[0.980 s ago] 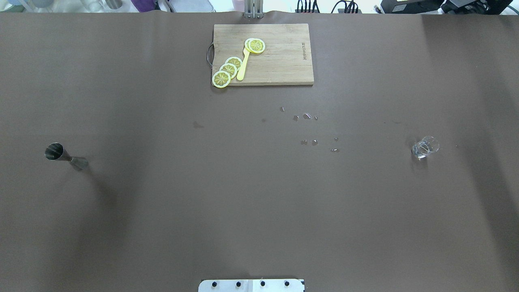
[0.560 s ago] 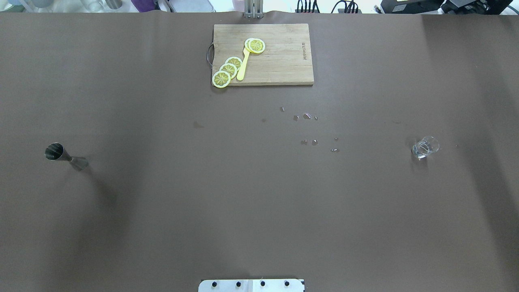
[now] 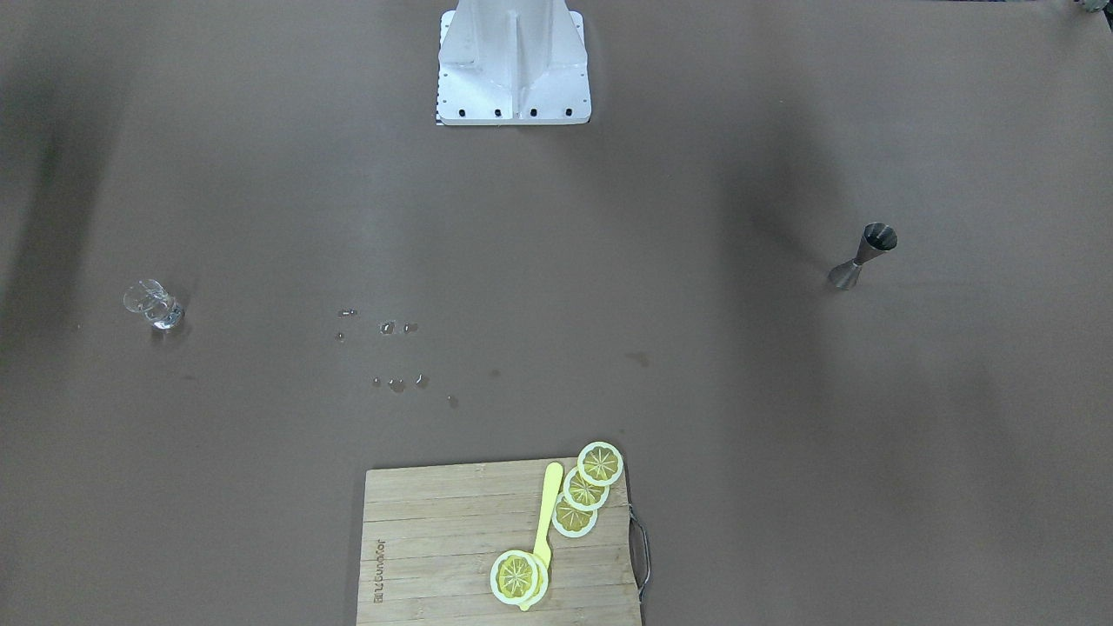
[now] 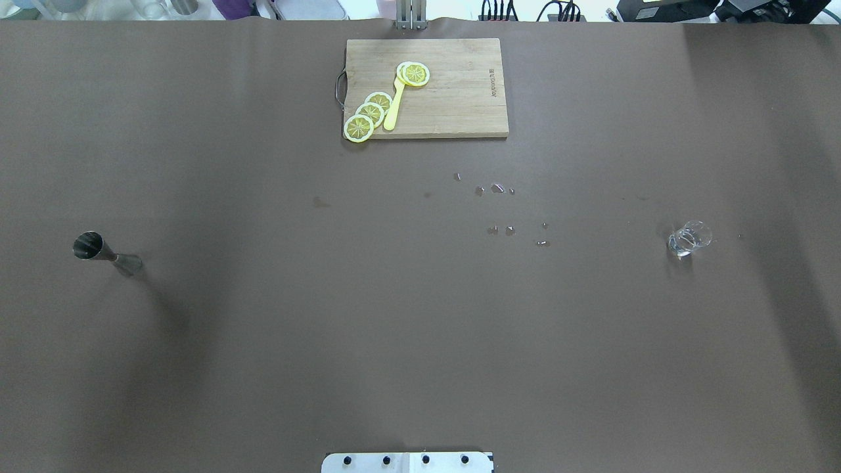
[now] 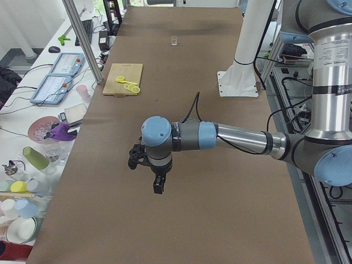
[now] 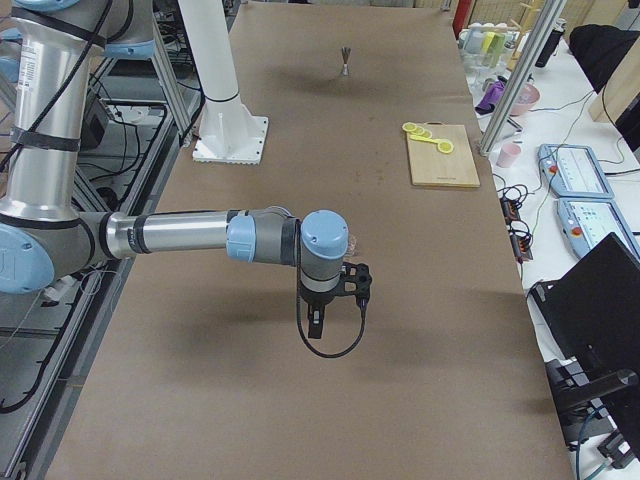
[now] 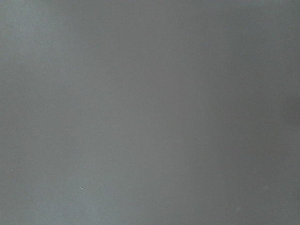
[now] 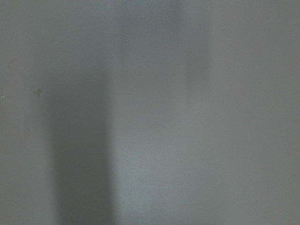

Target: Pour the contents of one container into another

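Currently, closest to the robot, the white base plate [image 4: 407,462] is sitting at the near edge of the brown table [image 4: 420,341]. The left gripper [image 5: 157,184] is pointing down above bare table. Only the left side view is showing it, so I cannot tell whether its jaws are spread or pressed together. The right gripper [image 6: 316,325] is likewise pointing down over bare surface, in the right side view alone, and its jaws cannot be judged either. Both wrist cameras are showing only blurred brown surface.

Farther out, the metal jigger [image 4: 105,251] is standing upright far on the robot's left. Its long axis is running vertically, with one open cone facing up and the other resting on the table. Well apart from it, far on the robot's right at about the same depth, the clear glass [image 4: 688,238] is standing upright with its mouth facing up. Between them, nearer the glass, small shiny droplets [image 4: 497,189] are lying scattered. At the far edge, a wooden cutting board [image 4: 453,98] is lying flat, carrying lemon slices [image 4: 370,113] and a yellow utensil [image 4: 393,108].
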